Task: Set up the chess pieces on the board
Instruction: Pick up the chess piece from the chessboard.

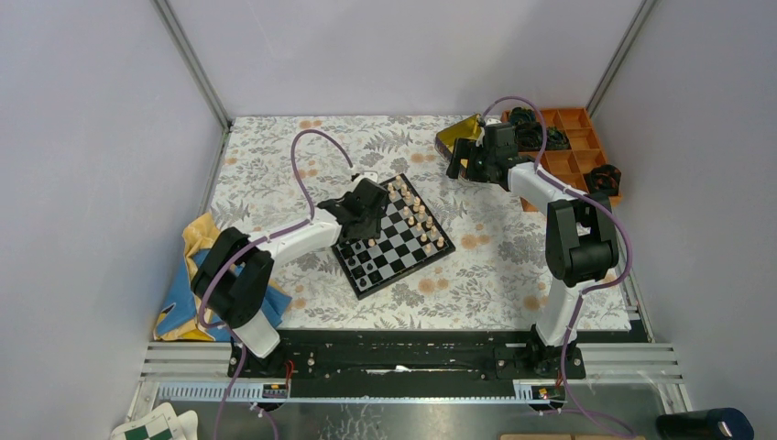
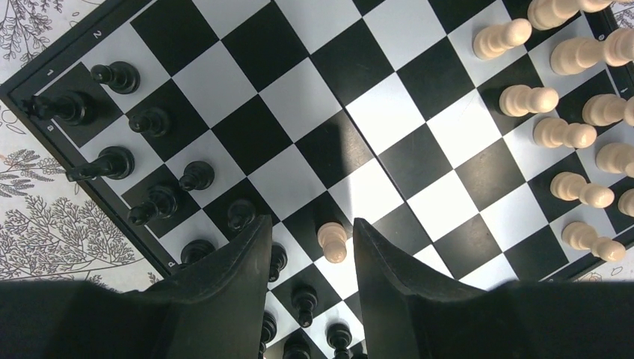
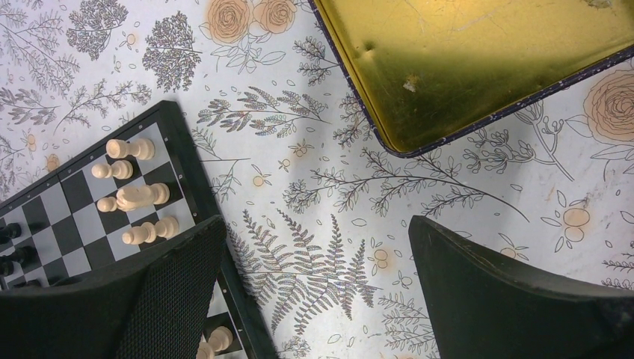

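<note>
The board (image 1: 405, 258) lies mid-table, turned at an angle. Light chess pieces (image 2: 568, 134) fill its right side in the left wrist view, and black chess pieces (image 2: 112, 161) line its left side. My left gripper (image 2: 310, 221) hangs over the black side with its jaws apart. A single light pawn (image 2: 331, 241) stands on the board between the fingers, with a gap on each side. From above, the left gripper (image 1: 366, 215) covers the board's far left corner. My right gripper (image 3: 315, 224) is open over bare tablecloth, beside the board's edge (image 3: 187, 161).
A gold tin (image 3: 478, 60) lies just beyond the right gripper (image 1: 467, 160). An orange compartment tray (image 1: 573, 137) with bulky black objects sits at the back right. A yellow-and-blue cloth (image 1: 188, 266) lies by the left arm's base.
</note>
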